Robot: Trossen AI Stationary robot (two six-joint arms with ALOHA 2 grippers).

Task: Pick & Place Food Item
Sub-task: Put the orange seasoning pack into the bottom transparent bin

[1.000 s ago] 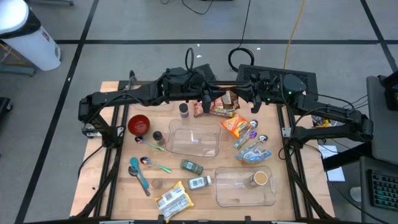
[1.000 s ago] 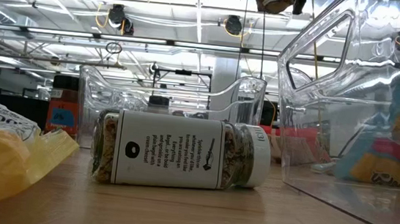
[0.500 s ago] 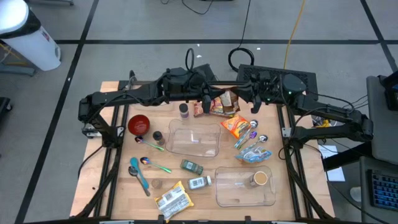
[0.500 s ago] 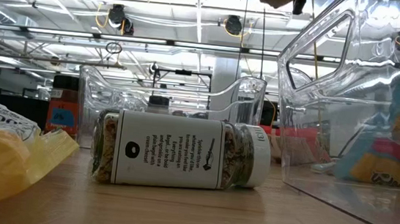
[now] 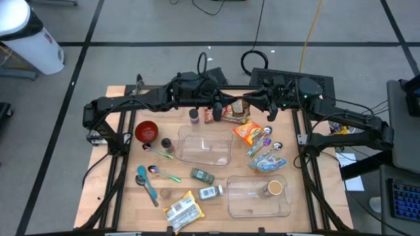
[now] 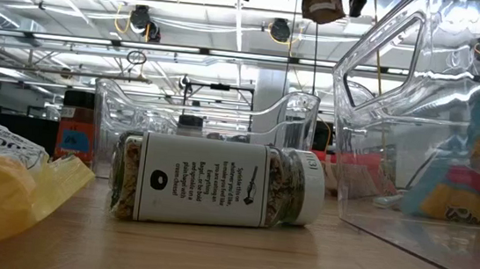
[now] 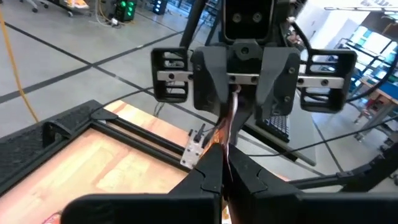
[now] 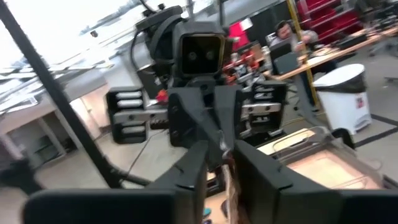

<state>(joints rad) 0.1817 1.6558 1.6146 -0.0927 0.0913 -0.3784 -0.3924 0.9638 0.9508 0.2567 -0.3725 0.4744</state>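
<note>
A brown snack packet [image 5: 234,110] is held in the air near the table's far edge. The left gripper [image 5: 220,111] is clamped on it; the right gripper [image 5: 251,109] is seen loosening. The handover looks nearly done; placing is left.

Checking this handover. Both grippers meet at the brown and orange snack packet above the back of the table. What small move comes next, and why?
Probably draw the right gripper straight back from the brown and orange snack packet. It stands open around the packet, while the left gripper is shut on it.
</note>
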